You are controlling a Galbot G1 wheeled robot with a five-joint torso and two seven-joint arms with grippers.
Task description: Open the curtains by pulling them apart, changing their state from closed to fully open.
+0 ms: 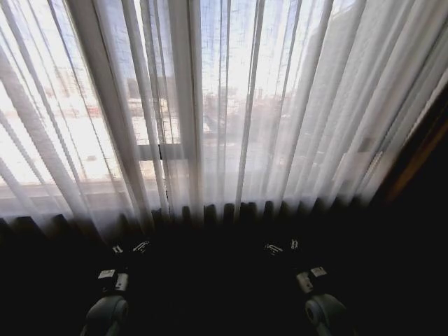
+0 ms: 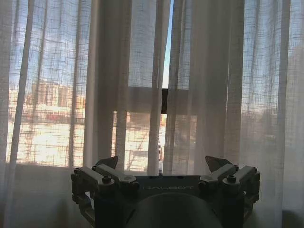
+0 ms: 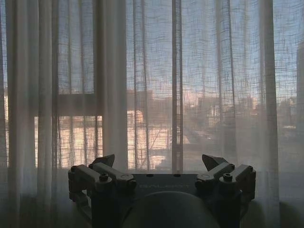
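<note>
I see the curtains (image 1: 231, 105) hanging closed across the far window, a thin slit showing between panels. My left gripper (image 2: 164, 164) and right gripper (image 3: 159, 161) sit low and near, both spread wide, holding nothing, short of the fabric.

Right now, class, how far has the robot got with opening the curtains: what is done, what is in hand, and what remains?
Done: almost nothing. The curtains hang drawn across the window, with a thin slit where two panels meet.

In hand: the left claw and right claw are open, pointed at the fabric, gripping nothing. In the head view both arms sit low in front of the window.

Left: gripping the panels and pulling them fully apart.
</note>
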